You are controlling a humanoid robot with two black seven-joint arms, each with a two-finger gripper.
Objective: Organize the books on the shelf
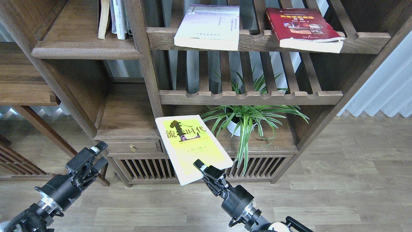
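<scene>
The yellow-green book (190,146) is held by the right gripper (203,169), whose fingers are clamped on the middle of the book's near edge. The book is carried in the air, cover up and tilted, with its printed title toward the bookcase and its far corner overlapping the view of the drawer unit and the lower cabinet with slatted doors (151,167). The book extends up and to the left from the gripper, so that the gripper lies at its lower right margin and the rest of the cover is unobstructed. The potted plant (248,117) is seen just to the right of the book, standing on the low board beneath the lower slatted rack (251,96).

The pale lavender-white book (209,27) and the dark red book (302,29) are laid flat on the upper slatted rack (254,40), well apart from each other, each overhanging the scalloped front rail. The solid shelf (80,48) is seen at upper left, with several upright volumes (114,19) standing at its right end.

The left gripper (93,154) is held low at the left, in front of the floor and the bookcase leg; its fingers are parted and nothing is between them.
</scene>
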